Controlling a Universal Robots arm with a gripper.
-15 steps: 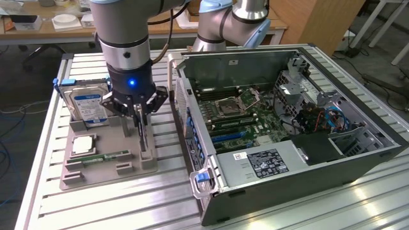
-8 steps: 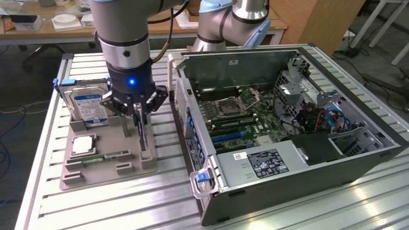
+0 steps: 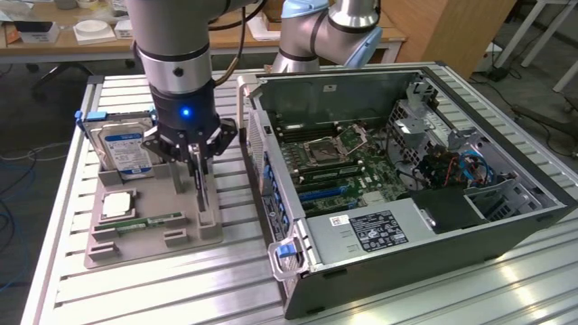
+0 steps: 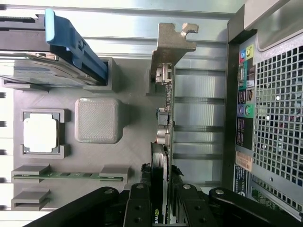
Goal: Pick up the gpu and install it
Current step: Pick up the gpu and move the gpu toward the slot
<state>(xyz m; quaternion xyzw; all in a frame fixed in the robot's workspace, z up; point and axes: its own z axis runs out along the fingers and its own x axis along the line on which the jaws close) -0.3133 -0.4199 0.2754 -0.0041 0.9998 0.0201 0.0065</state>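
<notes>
The gripper [image 3: 197,160] [image 4: 160,173] is partly closed, its fingers [image 4: 142,189] pinching the thin gpu [image 3: 200,186] [image 4: 164,118] by its two faces near one end. The card stands upright on edge over the gray parts tray [image 3: 153,238] [image 4: 128,137], along the tray's side nearest the open computer case [image 3: 407,169]. I cannot tell whether it is seated in its slot or just clear of it. The arm [image 3: 176,54] hangs straight down over the tray, wrist vertical, at the exterior view's left of the case. A hard drive [image 3: 126,152] [image 4: 42,71], a processor [image 3: 118,203] [image 4: 41,132] and a memory stick [image 3: 149,221] [image 4: 71,175] sit in the same tray on the slatted desk [image 3: 135,291].
</notes>
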